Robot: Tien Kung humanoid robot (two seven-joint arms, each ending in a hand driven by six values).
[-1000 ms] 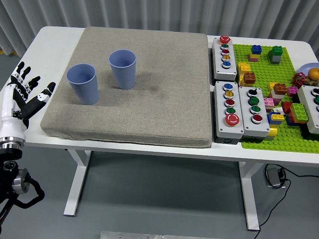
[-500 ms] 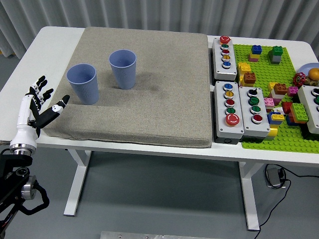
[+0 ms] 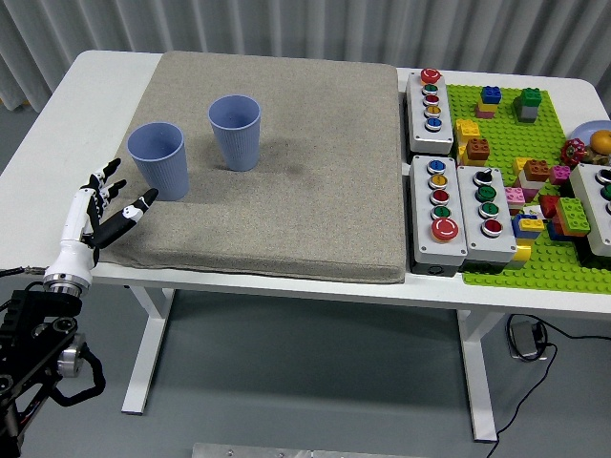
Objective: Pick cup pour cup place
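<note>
A white desk (image 3: 105,72) seen from above and in front, with a large grey-beige fabric mat (image 3: 315,181) covering most of its left and middle.

Two blue ribbed plastic cups stand upright on the far left part of the mat. The left cup (image 3: 159,160) is nearer the mat's left edge; the right cup (image 3: 235,132) stands just beside it, a little farther back, and the two do not touch. Both are open at the top, and their insides look empty.

The left robot hand (image 3: 103,212) comes in from the lower left, at the near left corner of the mat. Its white and black fingers (image 3: 133,210) are stretched out and slightly spread, pointing toward the left cup. It holds nothing and is near the cup but apart from it. Its black arm (image 3: 38,343) hangs below the desk's edge.

To the right of the mat lie three grey button boxes (image 3: 438,212) with red, yellow, green, blue and black push buttons. Further right is a green building-brick baseplate (image 3: 506,262) scattered with coloured bricks (image 3: 474,148). A fourth button box (image 3: 600,205) shows partly at the right edge.
</note>
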